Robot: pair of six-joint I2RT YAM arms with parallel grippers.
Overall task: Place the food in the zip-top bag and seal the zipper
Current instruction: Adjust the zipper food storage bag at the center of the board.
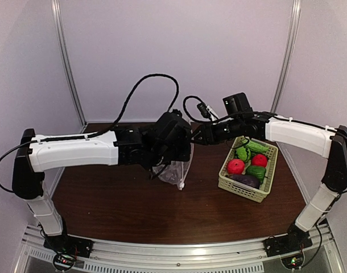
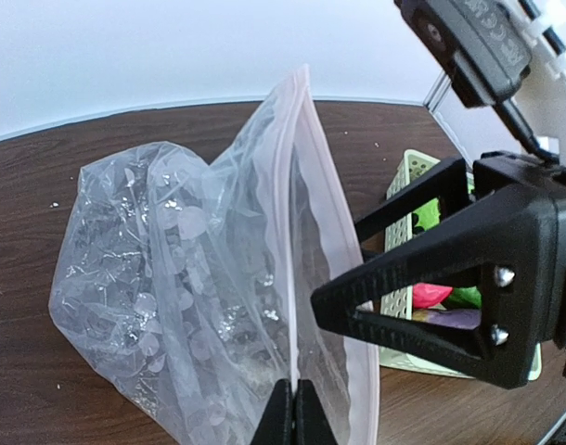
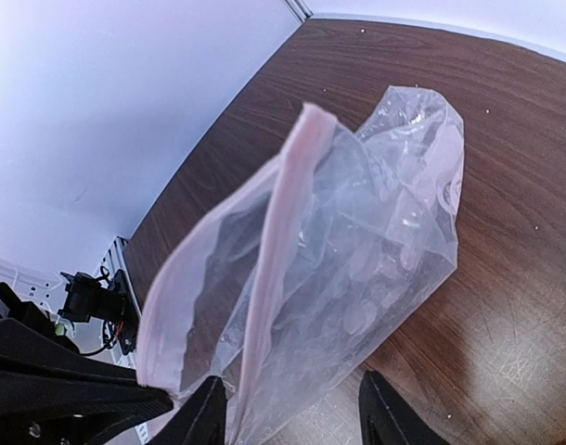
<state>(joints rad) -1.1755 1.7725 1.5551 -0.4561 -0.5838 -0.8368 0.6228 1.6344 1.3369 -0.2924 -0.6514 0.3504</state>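
Observation:
The clear speckled zip-top bag [image 1: 176, 170] hangs upright over the table with its mouth up and partly open. My left gripper [image 2: 295, 413] is shut on one lip of the mouth, on the pinkish zipper strip [image 2: 297, 185]. My right gripper [image 3: 292, 422] is open, its fingers [image 3: 385, 417] astride the bag's near lip without closing on it. In the left wrist view one of its fingers [image 2: 404, 297] reaches into the mouth. The food lies in the pale green basket [image 1: 227, 181]: two red pieces [image 1: 236, 166], green pieces [image 1: 256, 172] and a purple piece [image 1: 246, 180].
The basket stands on the right of the brown table [image 1: 122, 205], just right of the bag. Both arms meet over the table's far middle. White walls and metal posts close in the back and sides. An aluminium rail [image 1: 179, 253] runs along the near edge.

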